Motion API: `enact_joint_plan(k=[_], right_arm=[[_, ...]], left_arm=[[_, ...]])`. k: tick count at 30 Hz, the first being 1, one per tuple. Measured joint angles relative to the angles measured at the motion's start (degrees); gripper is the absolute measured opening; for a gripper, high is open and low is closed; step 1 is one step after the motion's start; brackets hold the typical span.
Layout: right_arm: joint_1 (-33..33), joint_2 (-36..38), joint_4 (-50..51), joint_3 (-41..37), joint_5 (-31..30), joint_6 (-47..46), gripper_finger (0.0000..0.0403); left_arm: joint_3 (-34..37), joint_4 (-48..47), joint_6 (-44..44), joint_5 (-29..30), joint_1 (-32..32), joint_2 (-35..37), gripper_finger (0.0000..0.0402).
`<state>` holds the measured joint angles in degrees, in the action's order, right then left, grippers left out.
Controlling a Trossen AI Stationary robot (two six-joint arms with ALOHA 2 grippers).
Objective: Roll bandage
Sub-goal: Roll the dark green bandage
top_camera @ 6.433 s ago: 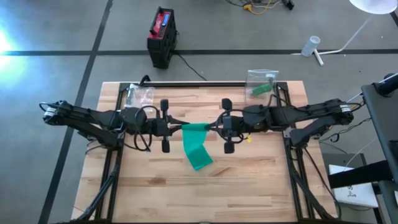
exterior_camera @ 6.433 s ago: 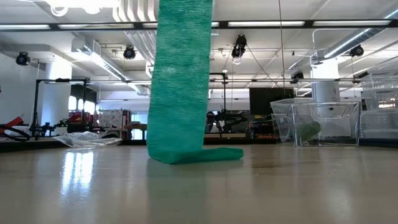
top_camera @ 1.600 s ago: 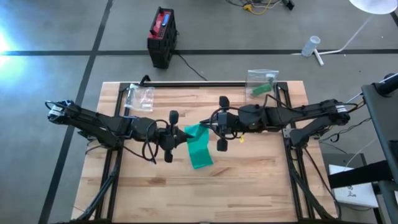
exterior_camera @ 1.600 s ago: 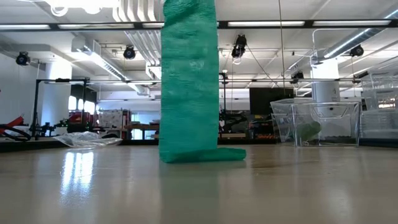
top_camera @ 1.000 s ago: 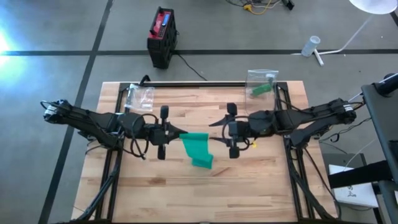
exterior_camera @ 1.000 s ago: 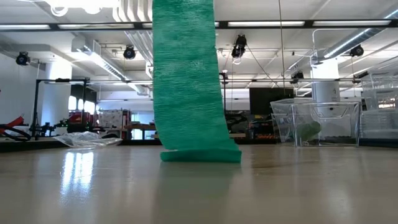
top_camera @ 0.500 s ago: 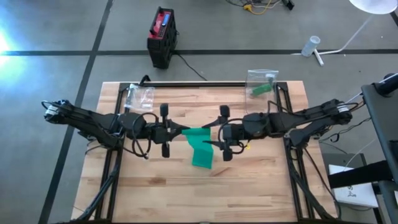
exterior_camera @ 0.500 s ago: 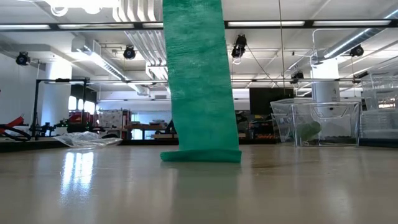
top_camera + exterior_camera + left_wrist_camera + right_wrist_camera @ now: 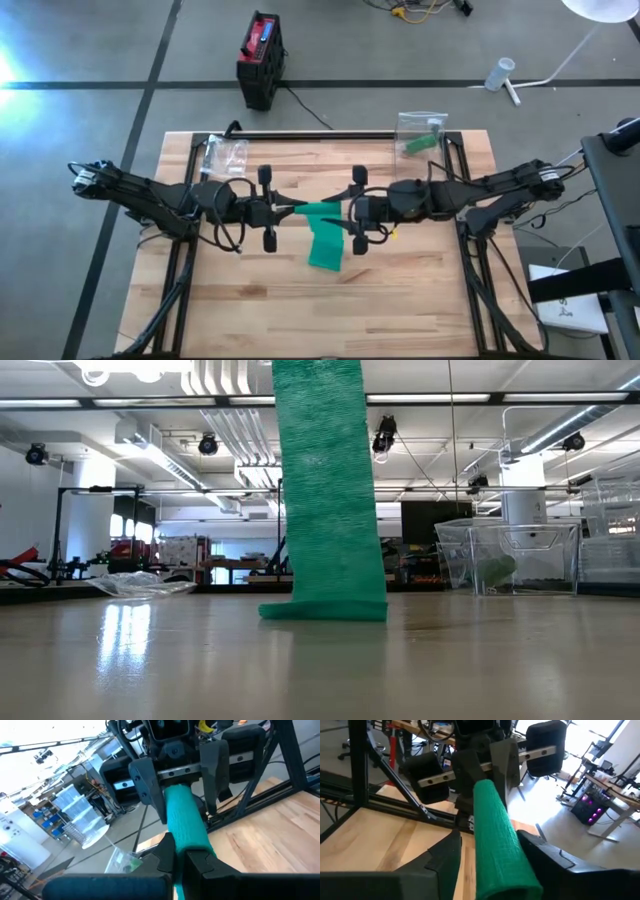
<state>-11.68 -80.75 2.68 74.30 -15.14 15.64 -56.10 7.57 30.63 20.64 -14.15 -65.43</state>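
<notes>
Right now my left gripper (image 9: 283, 209) is clenched tight on one end of the green bandage (image 9: 322, 232), its two fingers (image 9: 167, 854) pinched together on the cloth at mid-bench. Facing it, my right gripper (image 9: 340, 213) has its fingers (image 9: 447, 851) parted, one on each side of the rolled top of the bandage, and I cannot tell whether they are touching the fabric or standing just clear of it. Between the two grippers the bandage runs as a short rolled tube held above the bench (image 9: 430, 300), and from that tube the loose length hangs straight down. Down at bench level, the strip drops as a broad green band, and its bottom end lies folded flat on the wood. Both arms reach in from opposite sides and meet over the middle of the bench. Farther out, a clear bag (image 9: 226, 153) sits near the back left corner, and a clear plastic bin with something green inside (image 9: 420, 133) sits at the back right. Beyond the bench, a black and red box (image 9: 260, 58) stands on the floor.
</notes>
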Motion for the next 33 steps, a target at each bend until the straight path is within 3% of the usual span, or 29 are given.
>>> enact_joint_plan(k=[13,24,33], right_arm=[[-0.76,5.73,2.04,-1.84,0.07,-1.20,0.0193],[1.11,10.51,-18.15,-18.99,0.49,-8.74,0.0214],[3.01,11.34,-33.75,-32.42,0.57,-17.12,0.0212]], left_arm=[[0.00,1.74,-3.79,0.00,0.02,0.96,0.0000],[1.41,2.24,-2.23,-0.02,0.11,1.01,0.0000],[7.66,7.72,1.96,-0.94,1.14,1.01,0.0000]])
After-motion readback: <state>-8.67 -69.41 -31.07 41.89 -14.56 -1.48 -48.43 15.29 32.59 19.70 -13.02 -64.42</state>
